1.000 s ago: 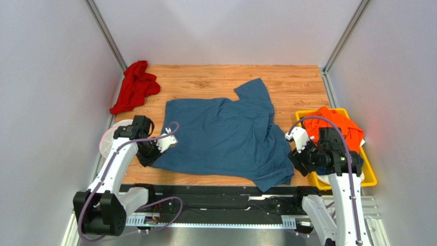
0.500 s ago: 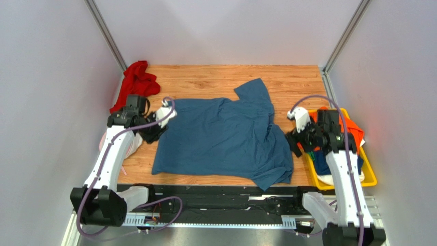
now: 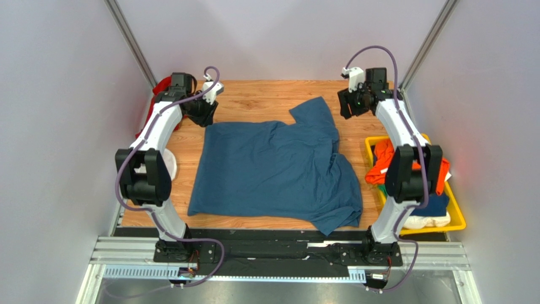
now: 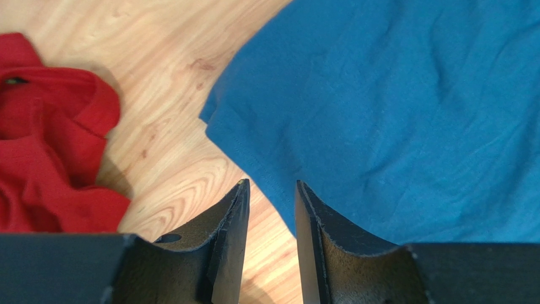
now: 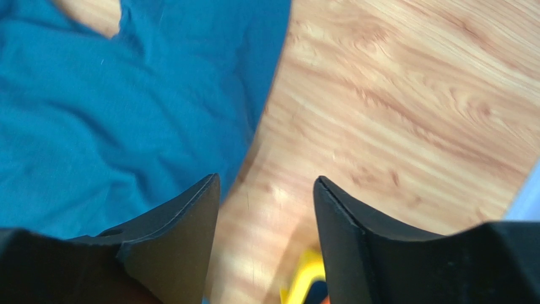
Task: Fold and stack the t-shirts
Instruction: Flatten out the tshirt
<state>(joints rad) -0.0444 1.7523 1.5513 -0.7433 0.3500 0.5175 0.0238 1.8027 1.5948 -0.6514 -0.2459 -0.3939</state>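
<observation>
Currently the blue t-shirt [image 3: 279, 171] lies spread face-flat across the middle of the bench [image 3: 266, 95], one sleeve pointing to the far edge and the near right corner rumpled; no fold is in it yet. Your left hand [image 4: 271, 187] sits at the shirt's far left corner, jaws narrow with a small gap and nothing between them, one finger over cloth and the other over bare wood. Your right hand [image 5: 266, 180] sits just beside the far sleeve, jaws wide and empty, mostly above wood. How high either hand stands above the cloth cannot be told. The red shirt [image 4: 51, 145] lies bunched near the left hand, apart from the blue one. An orange shirt [image 3: 378, 171] waits in the yellow bin [image 3: 457, 215] at the right. Assessment: the step in hand is taking hold of the far edge for a first fold. Next, you would need both hands down onto the cloth edge, the right shifted inward onto the sleeve.
</observation>
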